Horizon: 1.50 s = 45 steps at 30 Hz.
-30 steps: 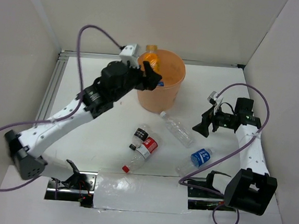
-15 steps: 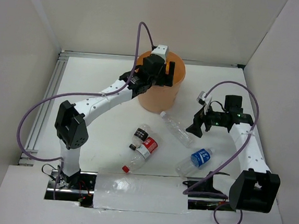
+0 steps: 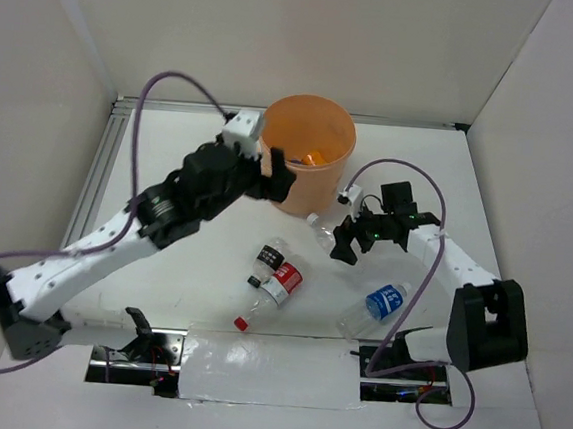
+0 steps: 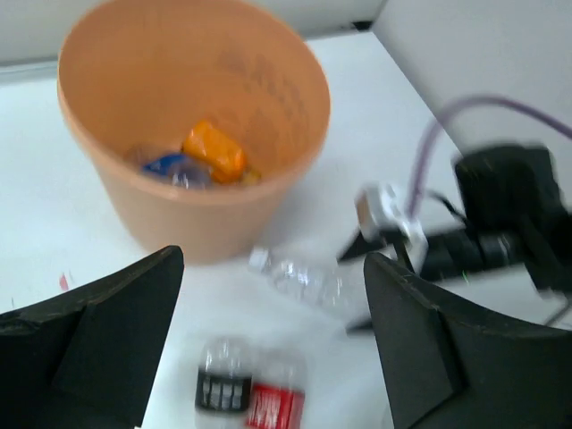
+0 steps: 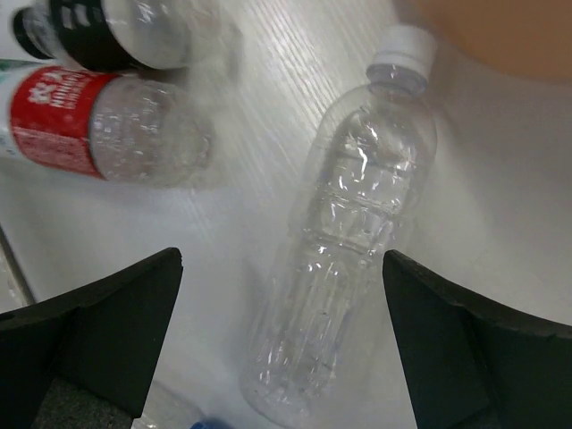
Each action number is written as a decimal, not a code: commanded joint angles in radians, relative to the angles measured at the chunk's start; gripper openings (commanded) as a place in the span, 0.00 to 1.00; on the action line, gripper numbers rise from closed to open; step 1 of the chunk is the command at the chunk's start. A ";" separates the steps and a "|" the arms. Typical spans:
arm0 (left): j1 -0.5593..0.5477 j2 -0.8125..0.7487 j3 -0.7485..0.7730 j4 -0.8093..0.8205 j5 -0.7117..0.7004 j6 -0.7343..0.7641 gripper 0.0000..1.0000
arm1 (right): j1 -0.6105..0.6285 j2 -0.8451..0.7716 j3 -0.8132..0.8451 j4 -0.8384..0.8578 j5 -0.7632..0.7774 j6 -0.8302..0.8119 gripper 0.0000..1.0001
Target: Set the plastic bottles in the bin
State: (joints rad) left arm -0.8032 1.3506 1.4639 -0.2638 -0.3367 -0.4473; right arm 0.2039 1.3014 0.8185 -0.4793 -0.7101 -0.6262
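The bin (image 3: 309,141), an orange bucket, stands at the back centre; an orange-labelled bottle (image 4: 214,150) and a blue-labelled one (image 4: 170,168) lie inside it. My left gripper (image 3: 282,174) hovers open and empty by the bin's near left side. My right gripper (image 5: 277,349) is open, its fingers either side of a clear white-capped bottle (image 5: 349,268) lying on the table just in front of the bin, with no contact visible. A dark-labelled bottle (image 3: 268,256), a red-labelled bottle (image 3: 283,282) and a blue-labelled bottle (image 3: 384,301) lie nearer the front.
White walls close in the table on the left, back and right. A metal rail (image 3: 99,173) runs along the left edge. The purple cables (image 3: 178,80) loop above both arms. The right arm's base (image 3: 482,327) stands at the front right.
The left gripper carried an orange-labelled bottle over the bin, opened, and has drawn back to the bin's near left side; the bottle now lies inside. The right arm moved left over the clear bottle.
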 commanded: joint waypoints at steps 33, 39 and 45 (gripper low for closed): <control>-0.206 0.012 -0.613 0.060 -0.096 -0.225 1.00 | -0.113 -0.248 0.453 -0.140 -0.336 -0.183 0.21; -0.163 0.064 -0.603 0.104 -0.093 -0.225 1.00 | -0.015 -0.001 0.695 0.231 -0.281 0.006 0.23; -0.128 0.111 -0.603 0.143 -0.062 -0.206 0.97 | 0.063 0.269 0.898 0.242 -0.258 0.006 0.31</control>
State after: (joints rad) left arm -0.9382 1.4406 0.8253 -0.1787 -0.4065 -0.6601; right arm 0.2249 1.4849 1.6245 -0.3115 -0.9787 -0.6613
